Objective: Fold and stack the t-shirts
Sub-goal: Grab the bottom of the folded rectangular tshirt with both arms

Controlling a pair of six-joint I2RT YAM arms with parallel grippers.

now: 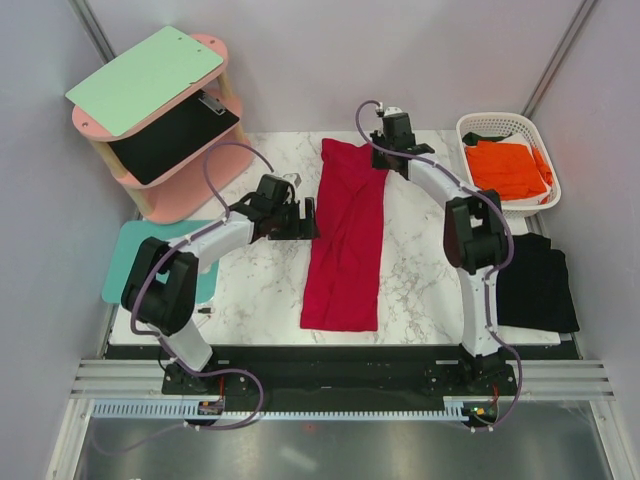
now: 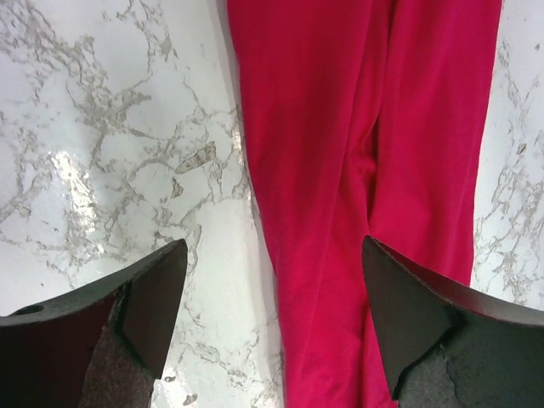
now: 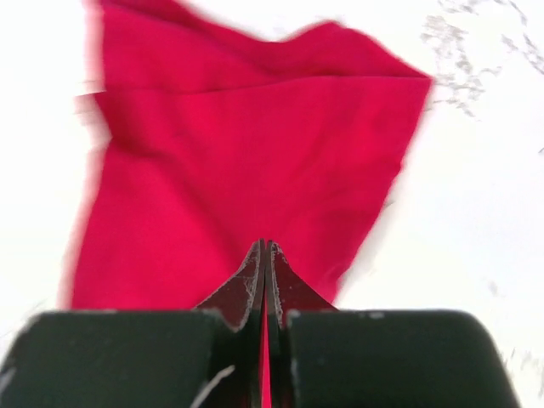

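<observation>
The crimson red t-shirt (image 1: 345,240) lies as a long narrow strip down the middle of the marble table (image 1: 250,290). My left gripper (image 1: 303,218) is open, its jaws straddling the shirt's left edge (image 2: 340,127) just above the table, holding nothing. My right gripper (image 1: 386,155) is at the shirt's far right corner, its jaws closed together above the red cloth (image 3: 255,144). The bright orange t-shirt (image 1: 505,168) lies folded in a white basket (image 1: 480,122). The black t-shirt (image 1: 535,285) lies folded at the table's right edge.
A pink two-tier shelf (image 1: 205,190) stands at the back left, with a mint-green board (image 1: 145,80) on top and a black sheet (image 1: 175,138) below. A teal mat (image 1: 130,260) lies at the table's left edge.
</observation>
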